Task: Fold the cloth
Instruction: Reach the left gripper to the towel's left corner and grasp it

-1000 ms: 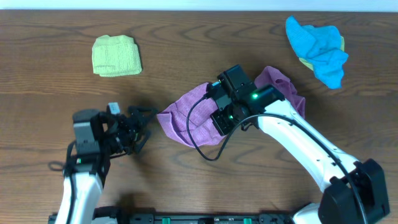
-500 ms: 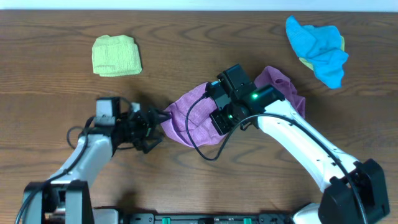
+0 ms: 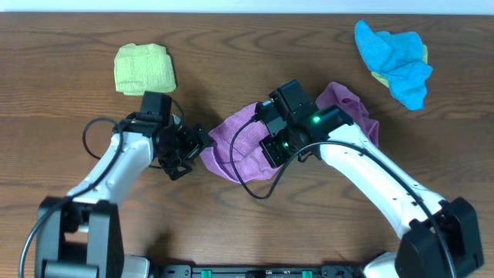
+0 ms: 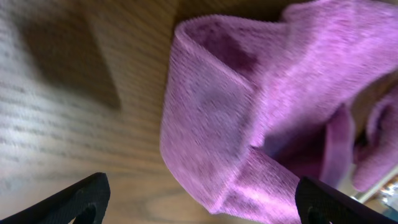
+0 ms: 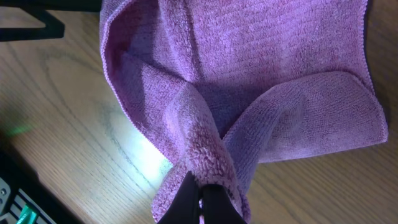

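Note:
A purple cloth (image 3: 231,147) lies crumpled in the middle of the table; it also shows in the left wrist view (image 4: 261,118) and the right wrist view (image 5: 249,74). My right gripper (image 5: 200,205) is shut on a pinched fold of the cloth, over its middle in the overhead view (image 3: 279,147). My left gripper (image 3: 193,150) is open at the cloth's left edge, with its two fingertips wide apart (image 4: 199,205) on either side of the cloth's corner.
A folded yellow-green cloth (image 3: 143,69) lies at the back left. A crumpled blue cloth (image 3: 395,59) over a bit of yellow lies at the back right. The table is dark wood.
My left arm has swung right and away from the front edge, bringing its open gripper up to the purple cloth's left edge. The right arm has not moved.

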